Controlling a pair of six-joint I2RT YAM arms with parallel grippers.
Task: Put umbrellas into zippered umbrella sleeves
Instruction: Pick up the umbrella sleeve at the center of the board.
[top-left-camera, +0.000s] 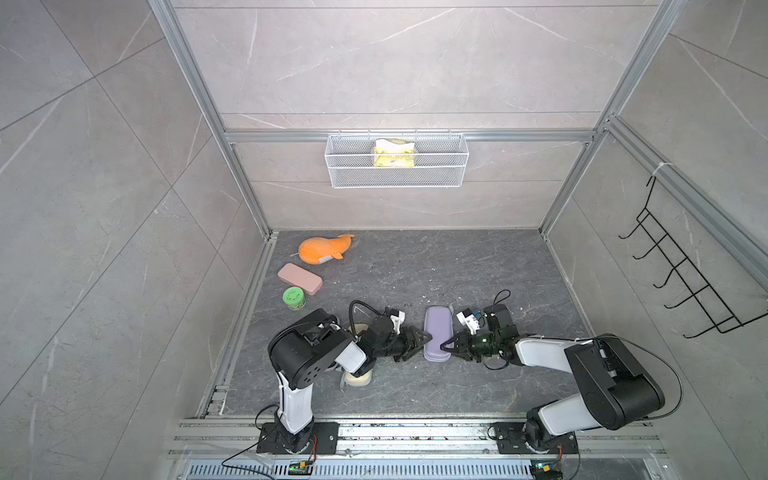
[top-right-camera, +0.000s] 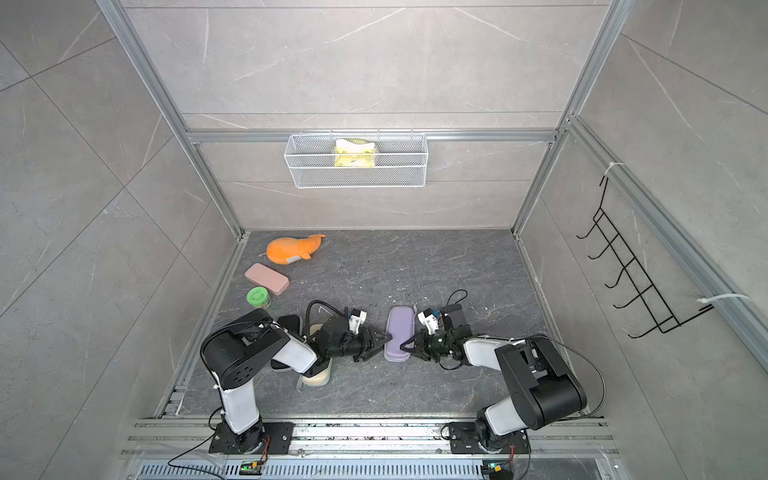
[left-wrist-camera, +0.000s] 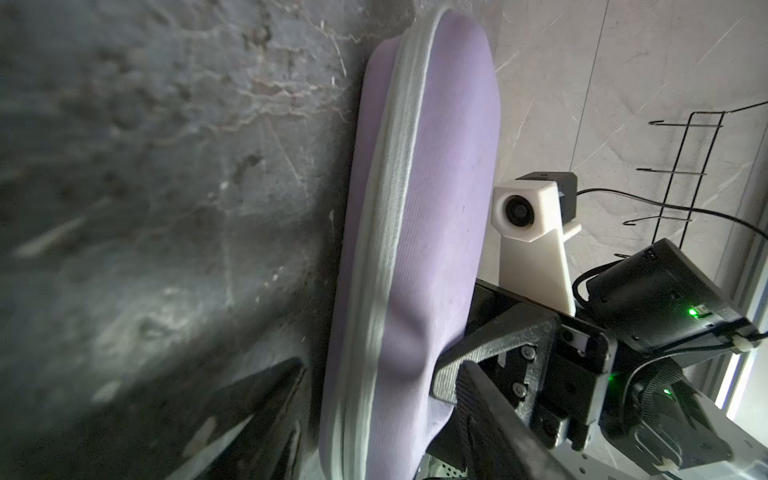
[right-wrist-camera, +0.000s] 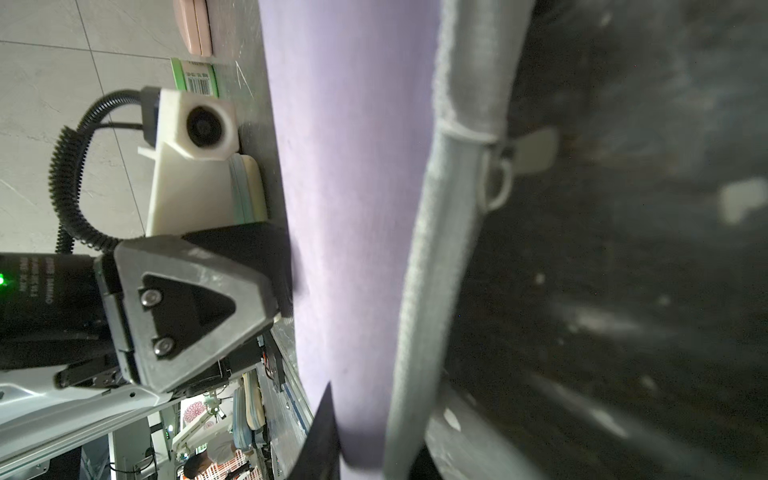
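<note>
Black plastic fingers of the right gripper (top-left-camera: 448, 345) sit nearly together. They are pinched onto the right-hand long edge of the lavender oblong fabric-covered sleeve (top-left-camera: 437, 332), toward its near end. In the left wrist view the upper finger presses a dent (left-wrist-camera: 409, 345) into the top face.

The left gripper (top-left-camera: 419, 348) is opposite, at the other long edge. Its jaws are parted, one finger above the sleeve and one down by the floor, with the rim between them. In the right wrist view the upper finger (right-wrist-camera: 266, 257) touches the top face. Whether it has a firm hold cannot be told.

The sleeve lies flat on the dark grey stone-patterned floor (top-left-camera: 415, 270), between the two grippers. The grey zip edging looks closed along the sides seen. The grey ring zip pull (right-wrist-camera: 496, 178) hangs near the floor.

Further out, a cream oblong sleeve (top-left-camera: 358, 377) lies partly under the left arm. At far left, well apart, are a green round tub (top-left-camera: 294, 298), a pink oblong case (top-left-camera: 300, 279) and an orange plush whale (top-left-camera: 322, 251). On the back wall a white wire basket (top-left-camera: 336, 166) holds a yellow packet (top-left-camera: 395, 154).
</note>
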